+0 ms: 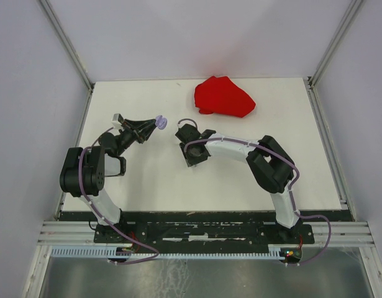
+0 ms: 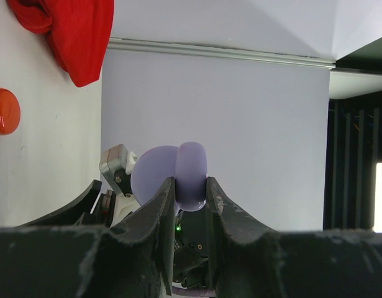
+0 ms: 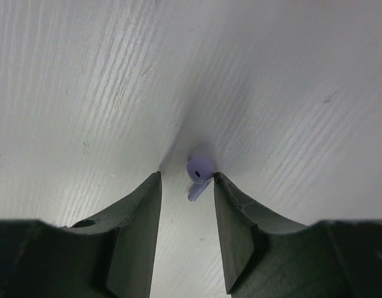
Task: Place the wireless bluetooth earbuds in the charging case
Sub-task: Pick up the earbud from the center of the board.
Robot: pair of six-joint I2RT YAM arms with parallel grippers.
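Item 1, lilac earbud (image 3: 199, 171): we find it lying on the white table (image 3: 85, 81), directly under the right gripper (image 3: 187, 177). It sits between that gripper's two fingers, off-centre, against or just beside the finger on the right side of the wrist view. Its stem runs back toward the wrist, roughly across the closing line, so we judge the jaws would meet the bulb's sides.

Item 2, right gripper: jaws spread, gap wider than the earbud, nothing pinched yet.

Item 3, lilac charging case (image 2: 178, 174): hinged open, raised off the table, clamped edge-on in the left gripper (image 2: 191, 186), whose fingers are pressed against it.

Item 4, bystanders: red cloth (image 1: 223, 96) at the far side; a red round case (image 2: 3, 110) near it.

We note the right arm is the nearer to the earbud, with the case held close by on its left.
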